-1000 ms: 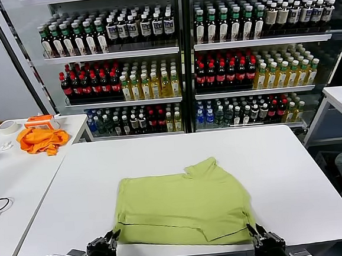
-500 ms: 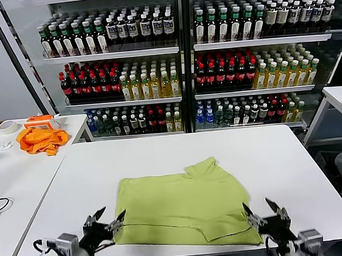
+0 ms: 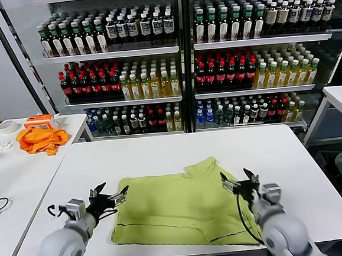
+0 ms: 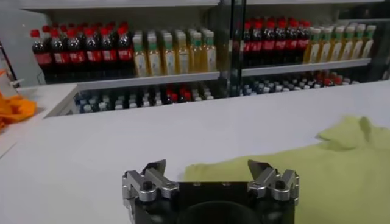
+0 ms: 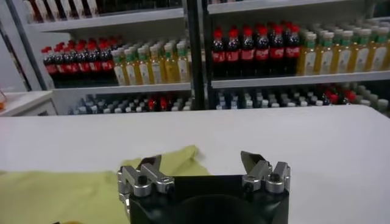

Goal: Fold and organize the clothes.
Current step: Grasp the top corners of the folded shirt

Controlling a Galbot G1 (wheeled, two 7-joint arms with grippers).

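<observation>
While your left gripper (image 3: 110,195) and right gripper (image 3: 235,181) hang wide open and empty at either side edge of the T-shirt (image 3: 180,207), it lies folded near the white table's (image 3: 161,152) front edge. Bare tabletop stretches behind it. Drink shelves (image 3: 180,56) stand beyond; an orange cloth (image 3: 40,140) sits on the side table.

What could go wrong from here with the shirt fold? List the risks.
1. The T-shirt is only partly folded, and one sleeve pokes out at its far edge; another fold may bunch it.
2. Both the left gripper and the right gripper are open and hold nothing, so the folded layers lie loose and could spring back.
3. The shirt's near hem lies close to the white table edge and might slide off if dragged.
</observation>
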